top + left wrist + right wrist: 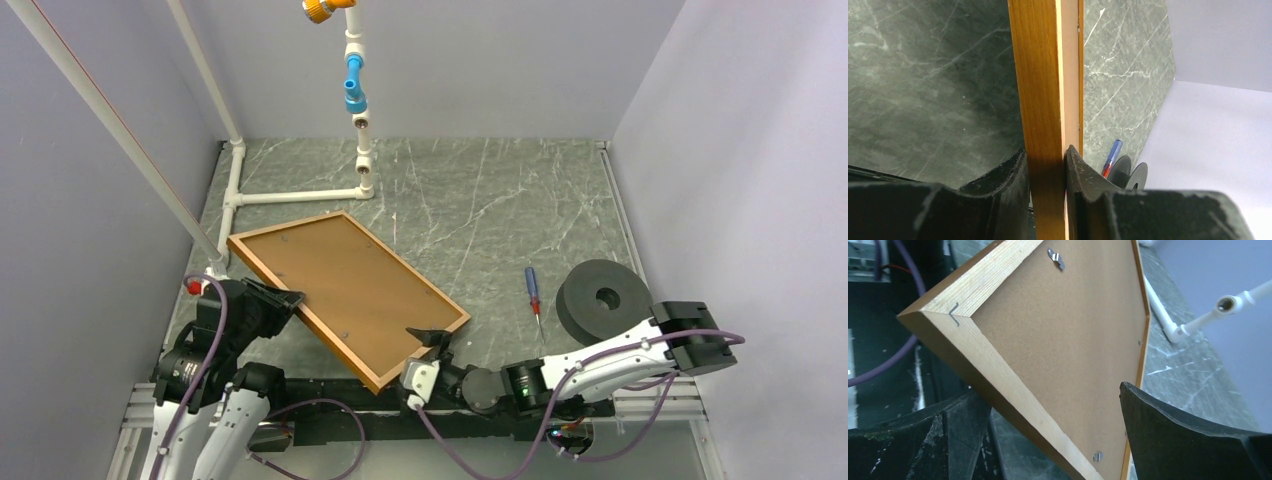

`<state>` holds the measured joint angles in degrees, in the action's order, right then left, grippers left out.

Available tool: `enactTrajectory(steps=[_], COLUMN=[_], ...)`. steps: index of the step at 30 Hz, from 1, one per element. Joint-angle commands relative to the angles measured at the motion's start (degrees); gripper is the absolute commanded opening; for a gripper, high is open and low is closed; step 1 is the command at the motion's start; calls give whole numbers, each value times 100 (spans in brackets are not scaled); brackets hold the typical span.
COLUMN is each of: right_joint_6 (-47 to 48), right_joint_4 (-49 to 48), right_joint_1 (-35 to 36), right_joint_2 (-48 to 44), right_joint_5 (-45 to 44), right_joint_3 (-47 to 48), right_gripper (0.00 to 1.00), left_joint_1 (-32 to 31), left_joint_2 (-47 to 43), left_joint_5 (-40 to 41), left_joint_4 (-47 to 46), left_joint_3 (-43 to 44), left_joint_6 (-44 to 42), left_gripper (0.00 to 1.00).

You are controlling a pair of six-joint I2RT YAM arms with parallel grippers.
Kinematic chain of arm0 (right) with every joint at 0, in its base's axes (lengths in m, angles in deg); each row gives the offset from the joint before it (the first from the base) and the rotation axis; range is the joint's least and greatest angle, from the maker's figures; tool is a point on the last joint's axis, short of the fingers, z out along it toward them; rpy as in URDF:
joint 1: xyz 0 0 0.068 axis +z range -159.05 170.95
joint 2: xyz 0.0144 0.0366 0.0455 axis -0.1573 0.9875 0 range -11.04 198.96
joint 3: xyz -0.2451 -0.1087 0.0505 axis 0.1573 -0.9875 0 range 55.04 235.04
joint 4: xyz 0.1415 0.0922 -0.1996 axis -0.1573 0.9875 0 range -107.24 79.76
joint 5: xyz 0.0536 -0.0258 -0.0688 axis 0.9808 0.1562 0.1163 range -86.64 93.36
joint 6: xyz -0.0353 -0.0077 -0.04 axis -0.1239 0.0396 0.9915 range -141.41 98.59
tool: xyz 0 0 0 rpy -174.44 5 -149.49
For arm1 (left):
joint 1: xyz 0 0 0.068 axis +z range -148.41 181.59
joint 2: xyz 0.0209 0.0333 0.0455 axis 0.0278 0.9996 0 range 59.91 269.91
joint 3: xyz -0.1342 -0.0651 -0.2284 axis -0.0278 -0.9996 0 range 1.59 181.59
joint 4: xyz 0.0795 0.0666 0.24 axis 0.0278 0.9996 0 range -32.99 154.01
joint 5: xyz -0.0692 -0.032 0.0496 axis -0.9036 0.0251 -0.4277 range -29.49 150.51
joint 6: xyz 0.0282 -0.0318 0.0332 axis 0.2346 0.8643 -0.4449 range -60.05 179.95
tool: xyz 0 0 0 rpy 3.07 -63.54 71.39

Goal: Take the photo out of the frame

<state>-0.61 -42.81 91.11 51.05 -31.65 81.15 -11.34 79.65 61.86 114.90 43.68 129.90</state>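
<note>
Green-grey marbled tabletop (480,200), pale walls behind and at both sides. Frame (406,266), one: reddish-brown wood, back-up, slanted across the left half, near corner lifted off the surface. Backing board (345,285), one, brown, filling the frame; two metal turn tabs (1055,259) seen from the right wrist. Photo: not visible from this side. Left gripper (288,300): pinched on the frame's left rail, one finger on each face. Right gripper (433,342): spread wide, holding nothing, fingers either side of the near-right rail. Screwdriver (534,292), one, and black foam ring (600,300), one, right of the frame. White pipe structure (300,196), one, at the rear.
</note>
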Motion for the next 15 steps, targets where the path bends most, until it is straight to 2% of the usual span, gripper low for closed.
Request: enactTrajectory(steps=[1,3,5,10,13,15], right_joint_6=[652,958,1085,731,505,354], right_joint_4=[-1550,-2161,-2348,-1565,-1232,-1030], right_joint_1=[30,30,-14,-146,-170,-172], right_joint_2=[600,829,918,912,908,903], right_joint_5=[-1219,-1369,-1259,-510,-244,-184], right_joint_3=[98,18,27,293,400,496], right_gripper=[96,95,91,74,73,78], left_joint_1=[0,-3,-6,0,0,-6], left_joint_2=[43,76,110,179,166,161], left_joint_5=[-82,-82,-82,-150,-202,-234], left_joint_4=[-430,-398,-376,-381,-448,-478], left_joint_3=[379,423,472,521,477,446], left_joint_6=[2,-14,-21,-52,-19,-1], left_gripper=[0,0,0,0,0,0])
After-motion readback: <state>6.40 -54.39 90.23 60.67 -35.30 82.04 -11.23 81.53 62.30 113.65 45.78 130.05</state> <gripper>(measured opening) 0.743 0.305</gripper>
